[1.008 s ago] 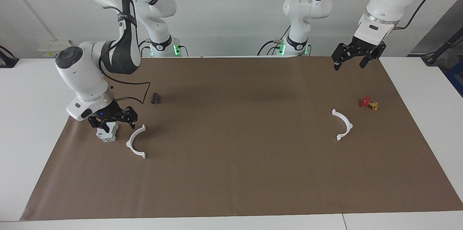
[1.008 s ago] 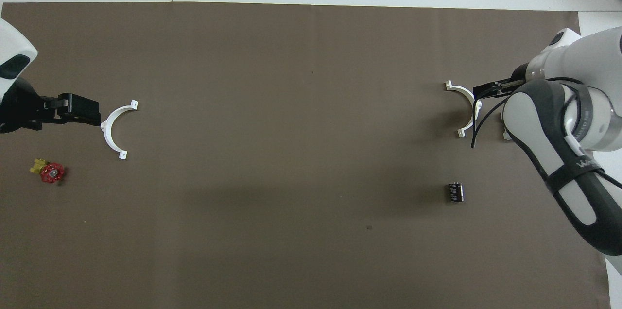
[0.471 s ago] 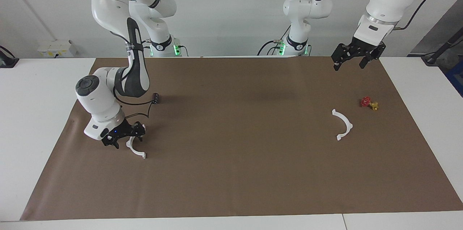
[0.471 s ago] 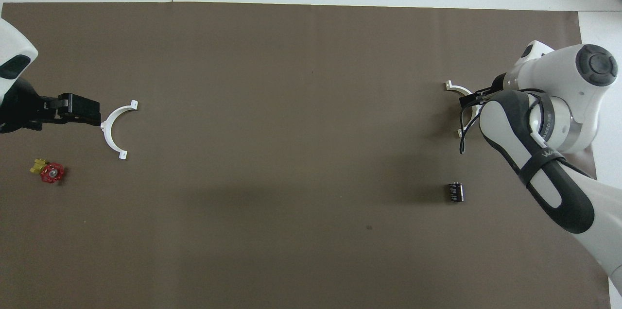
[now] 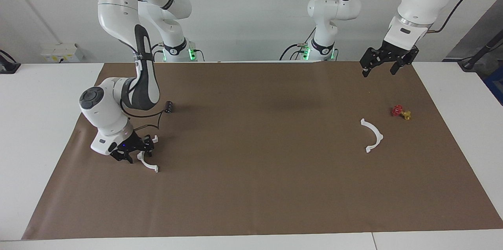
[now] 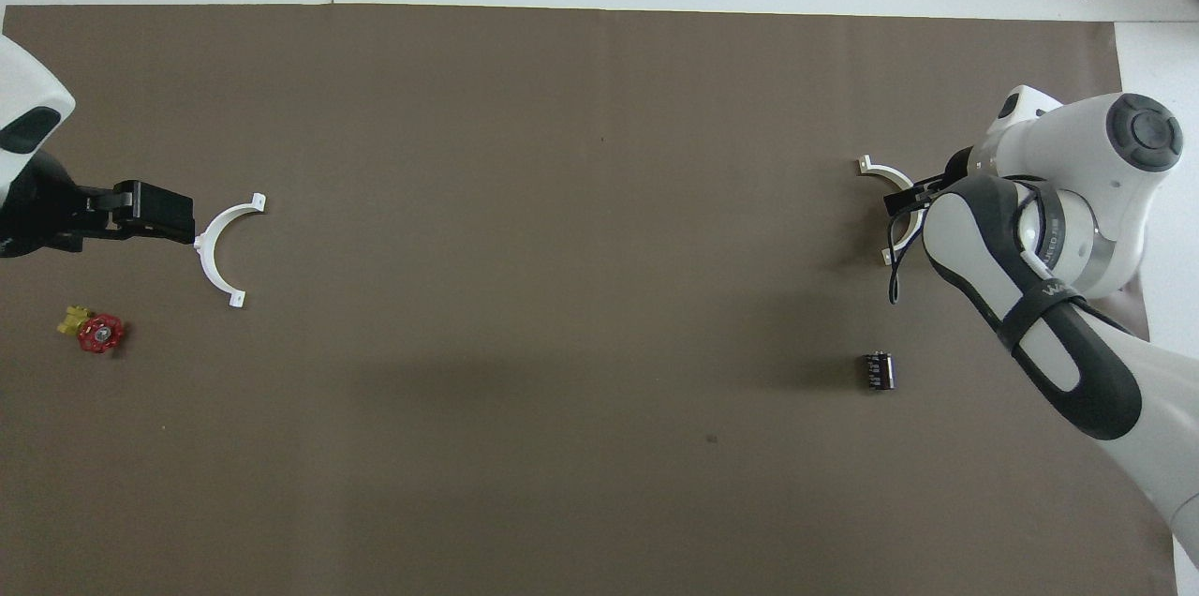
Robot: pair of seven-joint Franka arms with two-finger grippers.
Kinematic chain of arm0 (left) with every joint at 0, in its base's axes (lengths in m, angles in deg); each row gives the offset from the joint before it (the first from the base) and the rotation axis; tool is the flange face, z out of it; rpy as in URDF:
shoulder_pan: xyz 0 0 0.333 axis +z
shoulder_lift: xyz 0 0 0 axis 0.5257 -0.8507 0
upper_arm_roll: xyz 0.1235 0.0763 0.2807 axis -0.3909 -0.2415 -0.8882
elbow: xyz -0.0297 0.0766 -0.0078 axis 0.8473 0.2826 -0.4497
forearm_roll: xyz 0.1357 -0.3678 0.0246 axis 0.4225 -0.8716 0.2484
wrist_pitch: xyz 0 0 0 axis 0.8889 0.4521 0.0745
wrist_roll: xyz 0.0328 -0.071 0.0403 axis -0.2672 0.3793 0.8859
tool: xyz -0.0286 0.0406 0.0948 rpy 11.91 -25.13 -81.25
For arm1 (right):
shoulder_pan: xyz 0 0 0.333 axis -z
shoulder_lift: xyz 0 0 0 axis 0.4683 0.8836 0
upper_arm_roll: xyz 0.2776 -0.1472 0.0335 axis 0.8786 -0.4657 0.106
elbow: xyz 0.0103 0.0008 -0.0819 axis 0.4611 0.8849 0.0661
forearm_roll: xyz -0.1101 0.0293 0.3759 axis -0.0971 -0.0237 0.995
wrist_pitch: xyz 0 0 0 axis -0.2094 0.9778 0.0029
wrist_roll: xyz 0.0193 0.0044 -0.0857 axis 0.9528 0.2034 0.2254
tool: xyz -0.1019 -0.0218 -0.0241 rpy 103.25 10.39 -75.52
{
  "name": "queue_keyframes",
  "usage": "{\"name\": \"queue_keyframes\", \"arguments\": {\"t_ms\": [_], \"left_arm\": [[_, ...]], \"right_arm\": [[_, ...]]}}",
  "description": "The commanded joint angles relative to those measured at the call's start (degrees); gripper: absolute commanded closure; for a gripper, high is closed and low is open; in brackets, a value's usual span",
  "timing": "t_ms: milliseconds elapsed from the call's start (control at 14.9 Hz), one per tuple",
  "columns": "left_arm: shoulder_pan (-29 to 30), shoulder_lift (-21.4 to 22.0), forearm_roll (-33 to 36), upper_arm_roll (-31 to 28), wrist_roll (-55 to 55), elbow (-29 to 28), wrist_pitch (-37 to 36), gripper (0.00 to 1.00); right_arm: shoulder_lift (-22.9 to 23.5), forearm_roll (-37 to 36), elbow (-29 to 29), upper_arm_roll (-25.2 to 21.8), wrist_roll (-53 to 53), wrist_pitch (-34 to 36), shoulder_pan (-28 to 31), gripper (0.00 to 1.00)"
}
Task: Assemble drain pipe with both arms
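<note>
One white half-ring of the drain pipe point(image 5: 372, 136) lies on the brown mat toward the left arm's end; it also shows in the overhead view point(image 6: 214, 245). My left gripper point(image 5: 379, 72) hangs open and empty high above the mat; in the overhead view point(image 6: 183, 221) it sits beside that half-ring. The other half-ring point(image 5: 150, 166) lies toward the right arm's end. My right gripper point(image 5: 135, 155) is low over its mid-arc, open, with the arc's middle hidden; its end point(image 6: 876, 170) shows in the overhead view.
A small red-and-yellow valve point(image 5: 401, 112) lies beside the left arm's half-ring, toward the mat's end. A small black cylinder point(image 5: 169, 106) lies nearer to the robots than the right gripper. The grey-white block is hidden by the right arm. White tabletop point(image 5: 39, 116) borders the mat.
My right arm has come down onto the mid-arc of the half-ring beside the grey-white block; the block is now hidden. The left arm has not moved.
</note>
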Motion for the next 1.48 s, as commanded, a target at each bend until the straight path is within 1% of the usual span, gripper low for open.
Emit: {"name": "queue_keyframes", "arguments": {"t_ms": [0,134,202,403,538,605,739,941,1143,1345,1412], "left_arm": [[-0.7,1.3,1.1,-0.4,0.5,-1.8,1.4,0.0],[-0.7,1.4,1.1,-0.4,0.5,-2.2,1.8,0.0],[-0.7,1.5,1.1,-0.5,0.5,-2.4,1.9,0.0],[-0.8,1.5,1.1,-0.5,0.5,-2.5,1.9,0.0],[-0.8,1.5,1.1,-0.5,0.5,-2.5,1.9,0.0],[-0.8,1.5,1.1,-0.4,0.5,-2.5,1.9,0.0],[-0.8,1.5,1.1,-0.5,0.5,-2.5,1.9,0.0],[-0.8,1.5,1.1,-0.5,0.5,-2.5,1.9,0.0],[-0.9,1.5,1.1,-0.5,0.4,-2.5,1.9,0.0],[-0.9,1.5,1.1,-0.5,0.4,-2.6,1.9,0.0],[-0.9,1.5,1.1,-0.5,0.4,-2.6,1.9,0.0]], "right_arm": [[0.2,1.7,0.0,0.4,1.3,-1.6,0.2,1.0],[-0.2,1.6,-1.1,0.3,-0.6,0.1,-0.4,1.0],[-0.8,1.2,-2.3,0.4,-2.5,2.4,-0.9,1.0],[-2.0,-1.1,-9.1,0.1,-13.3,14.7,-4.8,1.0],[-2.6,-6.0,-11.5,0.2,-23.9,19.2,-9.8,1.0],[-2.6,-8.7,-11.9,0.2,-29.3,19.8,-12.8,1.0],[-2.5,-9.8,-11.9,0.6,-35.8,19.8,-15.7,1.0],[-1.5,-9.0,-12.1,0.7,-40.2,17.9,-21.0,1.0],[1.9,-8.7,-12.8,0.7,-44.0,11.8,-27.1,1.0],[4.3,-9.5,-14.8,0.7,-47.7,11.5,-29.4,1.0],[4.5,-10.0,-14.8,0.7,-49.6,11.1,-31.3,1.0]]}}
